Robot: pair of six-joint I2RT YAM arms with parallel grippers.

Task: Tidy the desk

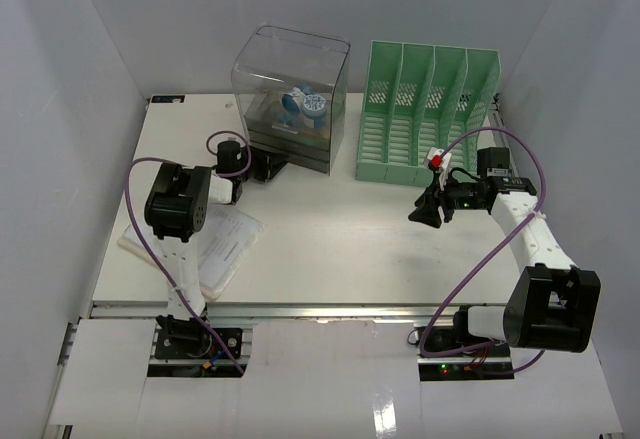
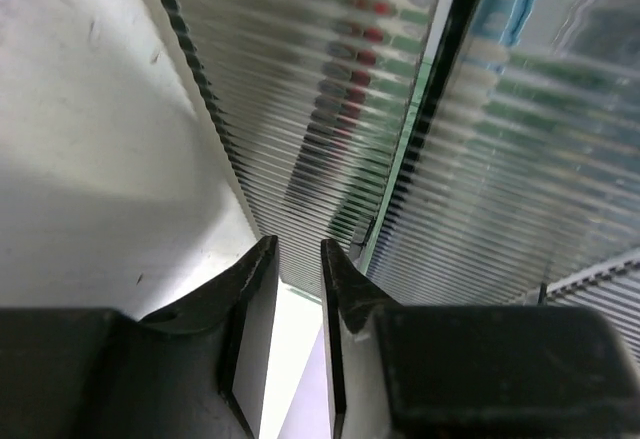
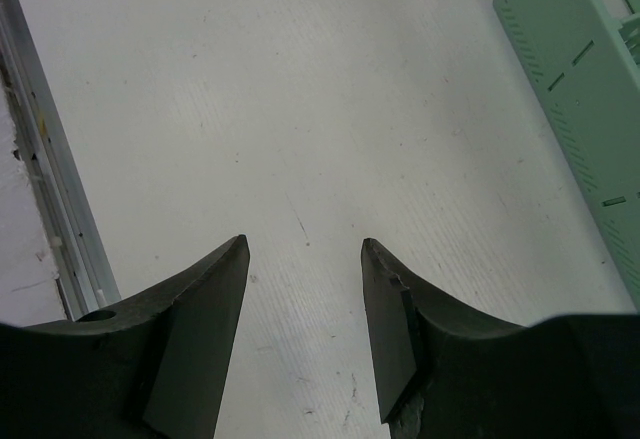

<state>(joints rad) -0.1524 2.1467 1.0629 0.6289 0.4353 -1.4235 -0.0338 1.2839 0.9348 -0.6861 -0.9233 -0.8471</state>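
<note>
White desk (image 1: 340,249) open beneath half-spread right pincer (image 3: 304,246) — left pincer (image 2: 299,246) barely parted, both empty.

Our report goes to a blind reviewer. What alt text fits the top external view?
Two robot arms on a white desk: left end effector at the base of a clear drawer box, right end effector before a green file rack, papers near the desk's left edge.
</note>
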